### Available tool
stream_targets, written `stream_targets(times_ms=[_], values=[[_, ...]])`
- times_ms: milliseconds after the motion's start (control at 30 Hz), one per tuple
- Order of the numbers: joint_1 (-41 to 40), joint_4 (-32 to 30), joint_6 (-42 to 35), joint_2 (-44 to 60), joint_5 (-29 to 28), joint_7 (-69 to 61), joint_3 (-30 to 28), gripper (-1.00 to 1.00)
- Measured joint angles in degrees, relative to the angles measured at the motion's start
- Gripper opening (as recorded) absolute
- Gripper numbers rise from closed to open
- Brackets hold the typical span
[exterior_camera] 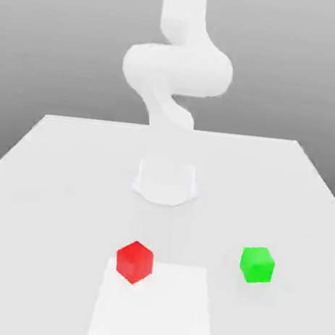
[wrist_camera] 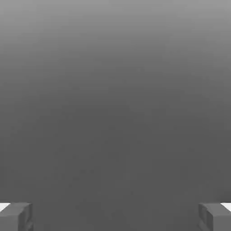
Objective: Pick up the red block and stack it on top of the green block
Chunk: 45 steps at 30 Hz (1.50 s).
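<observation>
Landmark: green block (exterior_camera: 257, 265).
Item 1, red block (exterior_camera: 134, 262): target of pick; set to exterior view's left of landmark, well apart, partly over edge of pale panel (exterior_camera: 153, 314). Cube, approx.; corner turned to viewer; matte, plain, no long axis seen.
Item 2, landmark: cube, smaller in view, bright, smooth, turned at an angle; top bare.
Item 3, table (exterior_camera: 64, 210): pale, flat, untextured; extends beneath and beyond landmark.
Item 4, arm (exterior_camera: 178, 70): white, rounded links, smooth; base beyond landmark, toward exterior view's left.
Item 5, gripper (wrist_camera: 115, 219): fingers grey, blocky, spread wide, nothing held. Exact bearing to red block can't be told; block prob. to be approached from above, w/ jaws squared to its faces.
</observation>
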Motion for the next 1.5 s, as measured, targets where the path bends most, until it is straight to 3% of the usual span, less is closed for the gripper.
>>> stream_targets(times_ms=[567,767,800,1033,1267,1500], values=[[-9.9,-30.0,25.8,34.0,1.0,28.4,4.2,0.0],[-9.7,-30.2,38.5,49.7,-3.2,33.6,2.2,0.0],[-9.0,-29.9,40.3,51.8,-3.6,33.9,1.5,-1.0],[-8.7,-29.9,40.9,52.3,-4.0,34.2,1.1,-1.0],[-8.9,-31.7,29.7,39.3,0.0,31.5,2.4,-1.0],[5.4,-30.7,22.6,33.0,4.8,21.8,10.8,-1.0]])
